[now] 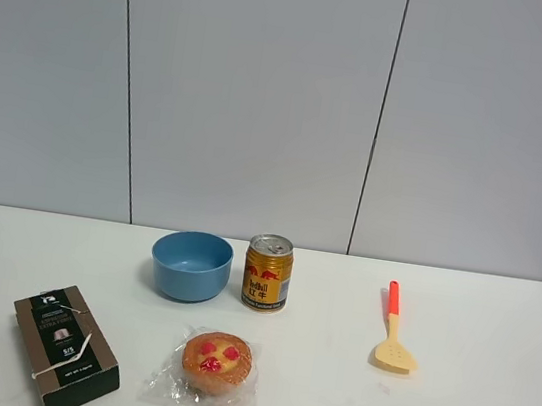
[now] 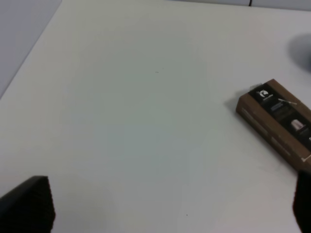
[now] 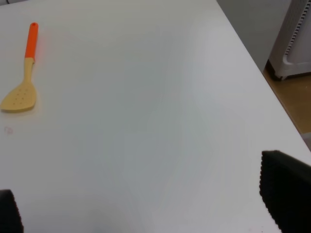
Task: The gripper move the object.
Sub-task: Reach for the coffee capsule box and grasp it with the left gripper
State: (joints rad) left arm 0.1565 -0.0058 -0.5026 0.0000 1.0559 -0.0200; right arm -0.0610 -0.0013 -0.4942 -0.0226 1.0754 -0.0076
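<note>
The long dark green-black carton with brown sides lies flat at the front left of the white table. It also shows in the left wrist view, off to one side of my left gripper. That gripper is open and empty above bare table, well apart from the carton. My right gripper is open and empty above the table's right part. Neither gripper shows in the exterior high view.
A blue bowl and a gold drink can stand mid-table. A plastic-wrapped pastry lies in front of them. A yellow spatula with an orange handle lies to the right and shows in the right wrist view. The table's right edge is close.
</note>
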